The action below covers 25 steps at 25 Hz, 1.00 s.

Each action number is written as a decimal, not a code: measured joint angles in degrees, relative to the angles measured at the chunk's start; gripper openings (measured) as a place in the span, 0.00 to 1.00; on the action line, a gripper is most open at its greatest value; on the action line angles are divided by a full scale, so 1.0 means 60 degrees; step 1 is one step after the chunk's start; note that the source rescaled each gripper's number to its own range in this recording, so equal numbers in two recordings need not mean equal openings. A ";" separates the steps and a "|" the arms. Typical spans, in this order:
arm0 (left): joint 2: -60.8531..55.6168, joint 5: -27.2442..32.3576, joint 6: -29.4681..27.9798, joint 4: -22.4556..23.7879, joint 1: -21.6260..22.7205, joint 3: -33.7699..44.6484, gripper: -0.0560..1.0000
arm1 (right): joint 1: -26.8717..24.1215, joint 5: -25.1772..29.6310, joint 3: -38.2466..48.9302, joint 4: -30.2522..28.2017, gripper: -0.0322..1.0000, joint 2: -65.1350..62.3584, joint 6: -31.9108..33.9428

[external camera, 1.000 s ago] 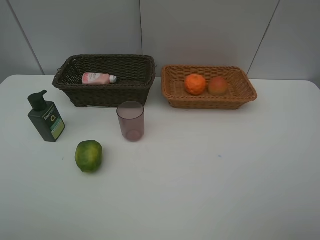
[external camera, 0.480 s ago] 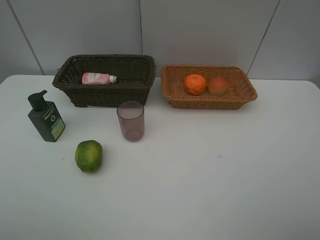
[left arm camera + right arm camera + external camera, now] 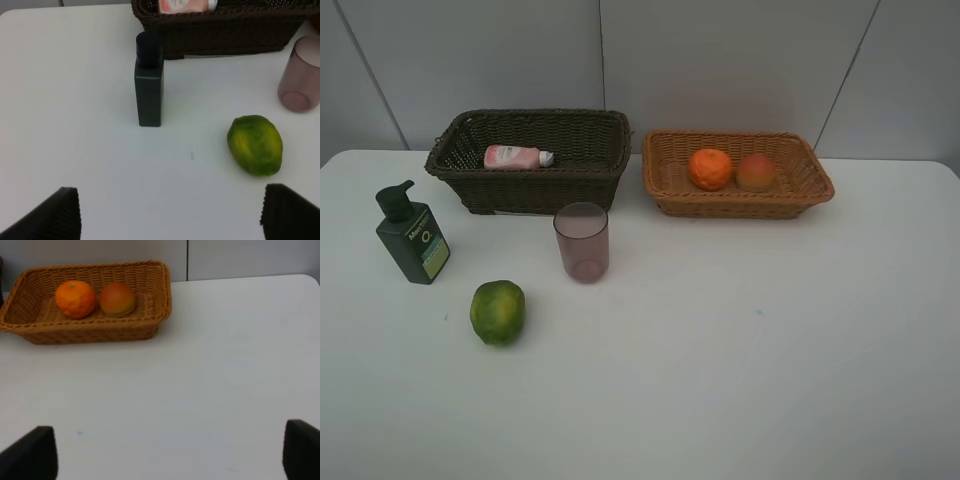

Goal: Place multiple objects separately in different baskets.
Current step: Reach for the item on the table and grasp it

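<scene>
A flat white surface [image 3: 770, 350] fills the exterior view, backed by a pale grey wall [image 3: 720, 60] of panels with thin dark seams. At the back of the surface, a deep dark brown woven wicker basket [image 3: 530, 185] stands on the left. A shallower light orange-tan wicker basket [image 3: 740, 205] stands just beside it on the right.

A pink tube with a white cap [image 3: 516, 156] lies on its side in the dark basket. A round orange [image 3: 710, 168] and a red-yellow peach-like fruit [image 3: 756, 172] sit side by side in the tan one.

On the bare surface, a translucent mauve cup [image 3: 582, 242] stands upright in front of the dark basket. A dark green pump bottle [image 3: 412, 236] stands upright further left. A green citrus [image 3: 498, 312] rests nearer the camera, between the two.

The left fingers [image 3: 55, 215] are spread wide over the surface near the citrus and grip nothing. The right fingers [image 3: 30, 455] are also spread wide and empty, well short of the tan basket.

Nothing has shifted since a second ago: every item and both baskets lie as before.
</scene>
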 joint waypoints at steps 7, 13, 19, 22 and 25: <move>0.0000 0.0000 0.0000 0.0000 0.0000 0.0000 0.94 | 0.0101 0.0000 0.0000 0.0017 0.96 0.0000 0.0000; 0.0000 0.0000 0.0000 0.0000 0.0000 0.0000 0.94 | 0.0408 0.0000 0.0000 0.0028 0.96 0.0000 0.0000; 0.0000 0.0000 0.0000 0.0000 0.0000 0.0000 0.94 | 0.0408 0.0000 0.0000 0.0028 0.96 0.0000 0.0000; 0.0000 0.0000 0.0000 0.0000 0.0000 0.0000 0.94 | 0.0408 0.0000 0.0000 0.0028 0.96 0.0000 0.0000; 0.0000 0.0000 0.0000 0.0000 0.0000 0.0000 0.94 | 0.0408 0.0000 0.0000 0.0028 0.96 0.0000 0.0000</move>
